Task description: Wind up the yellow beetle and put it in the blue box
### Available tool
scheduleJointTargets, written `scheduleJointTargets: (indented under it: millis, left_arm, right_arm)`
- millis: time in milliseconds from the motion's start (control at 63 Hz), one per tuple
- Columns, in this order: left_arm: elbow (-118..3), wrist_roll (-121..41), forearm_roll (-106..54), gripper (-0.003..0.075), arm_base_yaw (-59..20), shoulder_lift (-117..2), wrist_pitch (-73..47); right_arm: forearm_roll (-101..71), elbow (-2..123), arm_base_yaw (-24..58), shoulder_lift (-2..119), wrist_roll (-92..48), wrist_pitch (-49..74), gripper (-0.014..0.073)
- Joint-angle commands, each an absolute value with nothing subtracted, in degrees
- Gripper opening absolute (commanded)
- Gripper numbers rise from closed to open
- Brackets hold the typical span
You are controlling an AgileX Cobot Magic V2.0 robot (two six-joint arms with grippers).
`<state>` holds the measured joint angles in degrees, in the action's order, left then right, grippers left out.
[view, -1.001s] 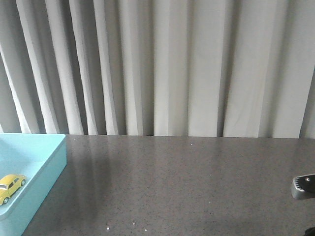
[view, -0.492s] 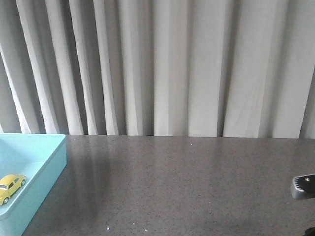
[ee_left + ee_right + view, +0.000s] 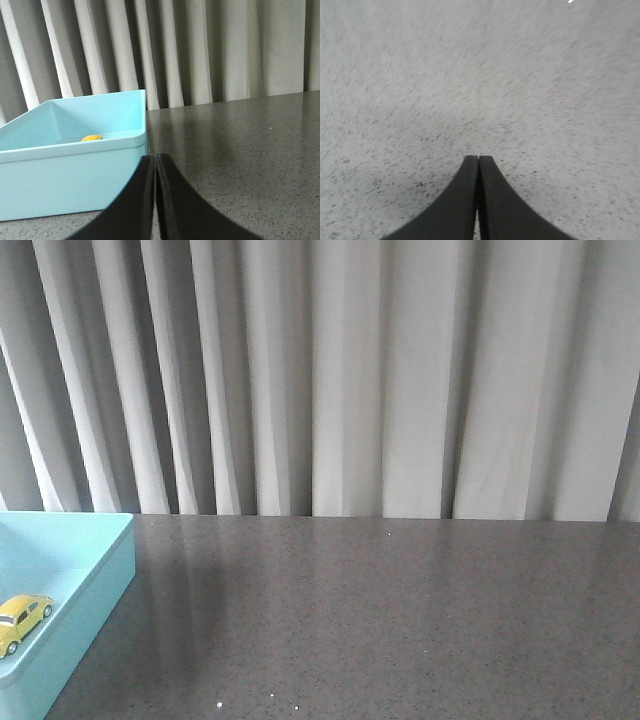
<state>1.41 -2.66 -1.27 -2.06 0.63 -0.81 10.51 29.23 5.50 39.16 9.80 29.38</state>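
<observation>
So the yellow beetle (image 3: 23,618) is already sitting inside the blue box (image 3: 105,575), near the box's front wall, with its long axis running diagonally, nose pointing toward the box's inner right wall and slightly away from the robot. Looks to me like the storing part is basically done, though I can't tell from here whether it was ever wound. The left hand (image 3: 155,165) has its two fingers pressed flat together, holding nothing, and it sits outside the box by its near right corner, low over the counter (image 3: 400,620). From it the beetle is over the box wall and further in. The right hand (image 3: 478,165) is also pressed together and empty, looking at a slant at bare speckled counter, so the left arm is clearly the nearer one if anything needs a nudge. Fun bit: the front view shows the whole car but neither hand, while the left wrist view only catches a yellow sliver of roof (image 3: 92,138) above the box rim.
</observation>
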Motion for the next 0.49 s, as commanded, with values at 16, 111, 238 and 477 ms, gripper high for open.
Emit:
scheduleJointTargets:
  millis: [16,111,238,477]
  left_arm:
    - [1.0,-2.1,-1.8,-0.0005,-2.5,1.6,3.7]
    - [1.0,-2.1,-1.8,-0.0005,-2.5,1.6,3.7]
    - [1.0,-2.1,-1.8,-0.0005,-2.5,1.6,3.7]
    - [1.0,-2.1,-1.8,-0.0005,-2.5,1.6,3.7]
  right_arm:
    - [11.2,22.1,1.7,27.9,9.8,18.8,-0.0007]
    - [11.1,15.7,0.2,18.0,9.8,16.5,-0.0007]
    - [10.2,9.9,-0.2,8.5,9.8,15.7,-0.0007]
    - [6.6,4.5,-0.2,2.6,9.8,12.6,-0.0007]
